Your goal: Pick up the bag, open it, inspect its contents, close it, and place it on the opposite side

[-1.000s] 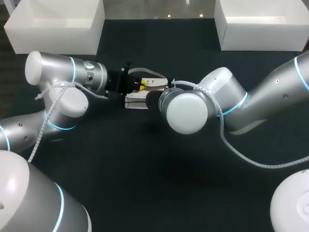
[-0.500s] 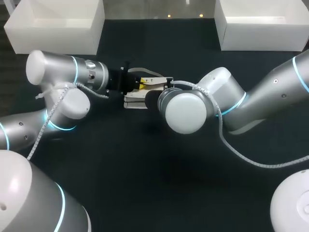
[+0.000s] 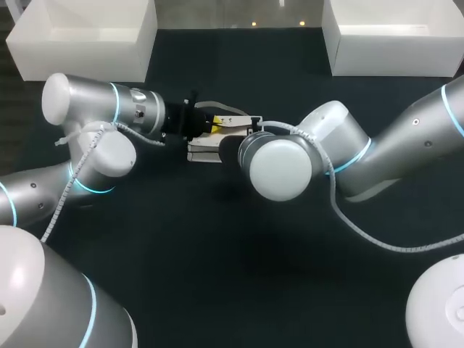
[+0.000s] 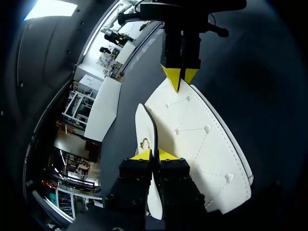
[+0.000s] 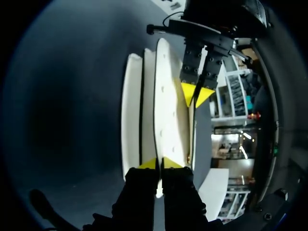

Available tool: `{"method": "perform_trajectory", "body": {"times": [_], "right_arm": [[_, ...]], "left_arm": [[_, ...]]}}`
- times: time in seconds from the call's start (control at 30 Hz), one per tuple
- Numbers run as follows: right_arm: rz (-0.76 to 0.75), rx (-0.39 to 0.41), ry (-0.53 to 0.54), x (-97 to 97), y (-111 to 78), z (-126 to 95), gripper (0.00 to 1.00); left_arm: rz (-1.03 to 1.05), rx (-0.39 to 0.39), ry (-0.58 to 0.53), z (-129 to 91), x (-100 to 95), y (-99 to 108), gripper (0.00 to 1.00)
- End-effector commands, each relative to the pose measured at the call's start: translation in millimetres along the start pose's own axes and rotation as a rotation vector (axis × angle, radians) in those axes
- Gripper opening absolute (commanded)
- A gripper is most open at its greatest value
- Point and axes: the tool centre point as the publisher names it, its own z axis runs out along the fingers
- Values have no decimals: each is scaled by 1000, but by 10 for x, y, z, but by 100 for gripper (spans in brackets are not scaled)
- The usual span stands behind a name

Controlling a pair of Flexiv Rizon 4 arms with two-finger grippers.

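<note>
Head view is taken up by the two arms, whose wrists are set nose to nose in the upper middle of the frame, with the white bag (image 3: 205,150) caught between them over the dark tabletop (image 3: 217,275). Whether the bag is lifted clear of the surface or rested on it cannot be told from above. The left tool (image 3: 214,127) is seen with its yellow tips on the bag's upper edge, while the right tool (image 5: 159,163) is hidden there under its own wrist. In the left wrist view the left tool is clenched on a thin white panel that is parted slightly from the quilted main panel, just beside a small gold fitting (image 4: 144,143); straight ahead, the right tool is pinched on the far end of the same bag. The right wrist view gives the mirror of this: the bag is presented edge on as several white layers, one layer is grasped between the right tool's tips, and the left tool is clamped on the opposite end. Different layers appear to be gripped from opposite ends, which is judged to serve the opening step, since the mouth could be spread by drawing the holds apart. Inspection, closing and placing are therefore judged not yet done. A thin edge held this way could be slipped or creased if pulled unevenly. One white bin (image 3: 80,36) is set at the upper left and another white bin (image 3: 395,36) at the upper right, well apart from the bag.
</note>
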Motion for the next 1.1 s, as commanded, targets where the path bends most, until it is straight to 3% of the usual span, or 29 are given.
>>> {"method": "perform_trajectory", "body": {"times": [0.03, 0.13, 0.17, 0.2, 0.27, 0.4, 0.47, 0.5, 0.53, 0.57, 1.1], "right_arm": [[0, -1, -3, 31, -23, 6, 0], [0, -1, -3, 31, -23, 6, 0], [0, -1, -3, 31, -23, 6, 0], [0, -1, -3, 31, -23, 6, 0], [0, -1, -3, 31, -23, 6, 0], [0, -1, -3, 31, -23, 6, 0], [0, -1, -3, 31, -23, 6, 0], [0, -1, -3, 31, -23, 6, 0], [0, -1, -3, 31, -23, 6, 0], [0, -1, -3, 31, -23, 6, 0], [0, -1, -3, 31, -23, 6, 0]], "left_arm": [[7, 18, -10, -84, 36, 70, 0], [23, 14, -4, -76, 15, 25, 0], [25, 21, -5, -72, -1, 1, 40], [30, 25, -8, -65, -18, -25, 47], [38, 37, -18, -47, -59, -79, 51], [58, 58, -23, 14, -113, -179, 47], [67, 69, -17, 51, -122, -221, 39], [76, 74, -10, 70, -123, -241, 30], [87, 71, -1, 89, -119, -256, 6], [94, 72, 8, 108, -110, -268, 0], [10, 34, 110, 96, 115, -60, 0]]}}
